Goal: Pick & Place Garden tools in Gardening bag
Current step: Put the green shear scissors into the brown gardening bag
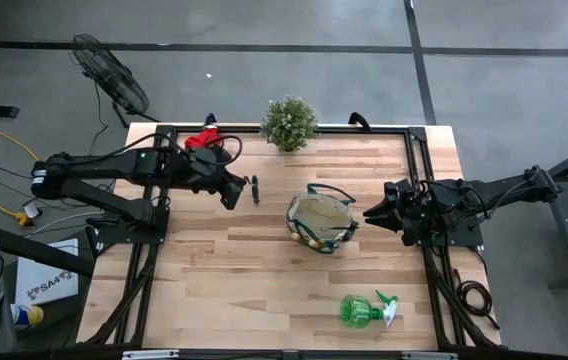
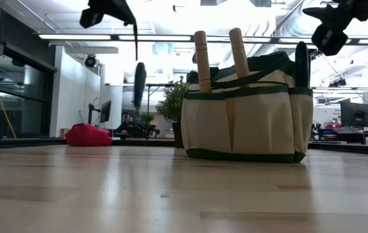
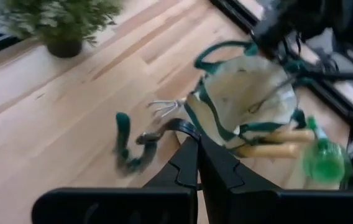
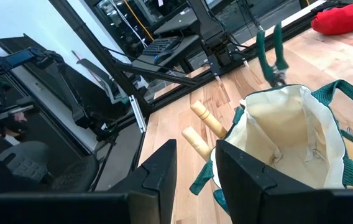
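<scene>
Left end effector [image 1: 242, 190] pinching grey-green pruning shears [image 1: 255, 190], hanging upright; round tan fabric gardening bag [image 1: 321, 222] at its 4 o'clock, near. Right end effector [image 1: 376, 212] spread, empty.

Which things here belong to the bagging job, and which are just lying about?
Job: gardening bag; trowels in its pockets; pruning shears, hanging from the shut left gripper; red glove bundle; green spray bottle; right gripper, open beside the bag.
Lying about: potted plant; fan off the table.
</scene>
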Action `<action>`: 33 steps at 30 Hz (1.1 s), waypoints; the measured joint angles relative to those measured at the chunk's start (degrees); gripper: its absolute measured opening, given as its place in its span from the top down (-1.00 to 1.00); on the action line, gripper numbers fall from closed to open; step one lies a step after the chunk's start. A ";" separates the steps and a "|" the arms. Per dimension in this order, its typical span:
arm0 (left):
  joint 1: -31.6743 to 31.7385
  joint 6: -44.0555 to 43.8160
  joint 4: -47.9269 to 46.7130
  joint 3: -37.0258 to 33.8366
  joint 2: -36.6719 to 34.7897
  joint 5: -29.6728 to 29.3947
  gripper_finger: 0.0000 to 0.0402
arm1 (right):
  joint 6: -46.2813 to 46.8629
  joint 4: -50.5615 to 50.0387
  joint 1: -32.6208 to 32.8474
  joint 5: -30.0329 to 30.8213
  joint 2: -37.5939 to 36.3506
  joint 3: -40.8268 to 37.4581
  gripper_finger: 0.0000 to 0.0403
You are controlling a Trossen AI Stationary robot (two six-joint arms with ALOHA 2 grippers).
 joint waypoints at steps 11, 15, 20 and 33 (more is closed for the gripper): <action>0.09 10.36 5.23 -0.10 0.07 8.21 1.00 | 0.00 0.00 0.02 0.00 0.00 0.02 0.49; 0.09 13.33 6.81 -0.10 0.07 9.79 1.00 | 0.00 0.00 0.00 0.00 0.00 0.02 0.49; 0.09 15.39 9.30 -0.10 0.07 10.89 1.00 | 0.00 0.00 0.02 0.00 -0.02 0.00 0.49; 0.11 21.62 11.31 4.34 1.99 10.74 1.00 | 0.00 -0.02 0.01 0.00 -0.02 0.02 0.49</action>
